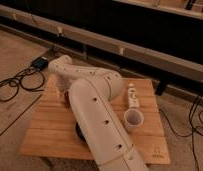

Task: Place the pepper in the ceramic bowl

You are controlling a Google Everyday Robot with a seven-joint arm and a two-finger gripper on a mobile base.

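The gripper (pixel 64 95) hangs at the left edge of the wooden counter (pixel 50 130), in the middle left of the frame, below the white arm's (pixel 97 115) bent wrist. Much of it is hidden by the arm, so I cannot tell whether it is released, clenched or grasping anything. Nor can I make out whether the pepper is beside it or anywhere on the counter. Of the ceramic bowl (pixel 79 132) only a dark sliver shows, lower centre, against the arm's left side and below the gripper.

Right of the arm stands a white cup (pixel 134 119), with a white bottle (pixel 132 95) lying just above it; its label is unreadable, as is a small mark (pixel 157 155) near the counter's lower right corner.

The floor is speckled. Black cables (pixel 12 85) and a dark box (pixel 40 62) lie at the left. A pale rail (pixel 145 52) runs along the dark wall behind.
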